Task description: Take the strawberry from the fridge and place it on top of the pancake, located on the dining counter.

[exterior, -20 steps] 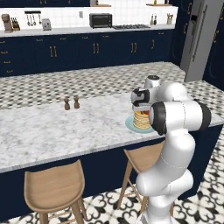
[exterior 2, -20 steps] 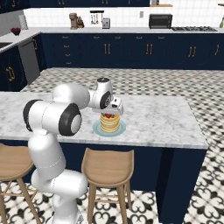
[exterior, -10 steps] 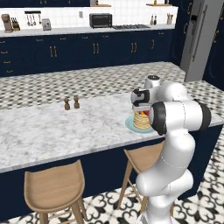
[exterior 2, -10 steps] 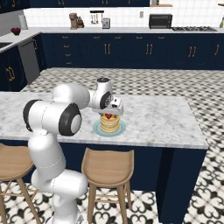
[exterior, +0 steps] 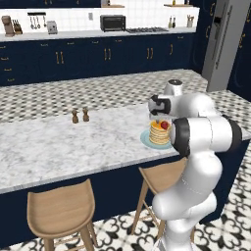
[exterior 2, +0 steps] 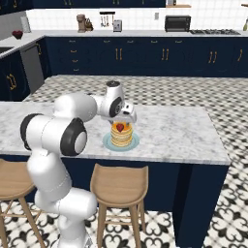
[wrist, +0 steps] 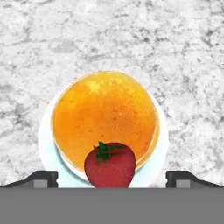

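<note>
The strawberry [wrist: 110,164] rests near the edge of the golden pancake stack [wrist: 105,113], which sits on a pale blue plate [wrist: 46,140] on the marble dining counter [exterior: 73,147]. My gripper [wrist: 114,179] hovers right above it, open, with its fingertips [wrist: 41,178] spread wide on both sides and clear of the fruit. From the base cameras the strawberry [exterior 2: 119,127] tops the pancake [exterior 2: 121,137] directly under the gripper [exterior 2: 121,119]. The grey fridge [exterior: 223,39] stands far back on the right.
Two small brown shakers [exterior: 80,115] stand on the counter to the left of the plate [exterior: 146,140]. Wooden stools [exterior: 61,211] [exterior 2: 121,186] line the near side of the island. The counter's end [exterior 2: 218,150] lies right of the plate.
The jaws are wide open, not yet holding the strawberry, which stays on the pancake. The arm has barely moved.
</note>
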Controlling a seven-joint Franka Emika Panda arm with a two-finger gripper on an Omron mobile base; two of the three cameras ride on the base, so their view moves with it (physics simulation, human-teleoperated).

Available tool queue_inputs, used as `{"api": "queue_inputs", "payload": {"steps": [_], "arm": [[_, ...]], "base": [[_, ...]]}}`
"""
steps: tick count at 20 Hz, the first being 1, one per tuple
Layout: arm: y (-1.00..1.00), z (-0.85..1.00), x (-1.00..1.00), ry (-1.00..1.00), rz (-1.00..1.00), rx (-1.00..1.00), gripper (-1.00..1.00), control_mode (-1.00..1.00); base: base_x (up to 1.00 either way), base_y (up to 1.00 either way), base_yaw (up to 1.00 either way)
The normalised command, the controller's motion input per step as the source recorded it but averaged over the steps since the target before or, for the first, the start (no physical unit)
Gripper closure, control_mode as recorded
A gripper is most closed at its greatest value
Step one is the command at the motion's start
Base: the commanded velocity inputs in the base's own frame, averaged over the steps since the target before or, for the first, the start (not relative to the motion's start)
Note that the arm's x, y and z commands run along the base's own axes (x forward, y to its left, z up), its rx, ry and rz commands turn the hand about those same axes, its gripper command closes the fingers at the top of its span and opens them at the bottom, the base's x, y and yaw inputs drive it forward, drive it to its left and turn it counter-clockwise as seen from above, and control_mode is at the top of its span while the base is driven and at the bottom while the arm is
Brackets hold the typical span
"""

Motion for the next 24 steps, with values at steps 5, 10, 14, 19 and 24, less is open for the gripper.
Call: {"api": "queue_inputs", "payload": {"steps": [5,10,14,19,24], "arm": [[0.23,0.39,-0.93,-0.07,0.00,-0.01,-1.00,-1.00],[0.56,0.28,-1.00,0.00,0.01,-0.04,-1.00,-1.00],[0.99,0.12,-1.00,0.00,0.07,-0.09,-1.00,-1.00],[1.00,0.13,-1.00,0.00,0.13,-0.09,-1.00,-1.00],[1.00,0.02,-1.00,0.00,0.15,-0.16,-1.00,-1.00]], "base": [[0.00,0.00,0.00],[0.00,0.00,0.00],[0.00,0.00,0.00],[0.00,0.00,0.00],[0.00,0.00,0.00]]}}
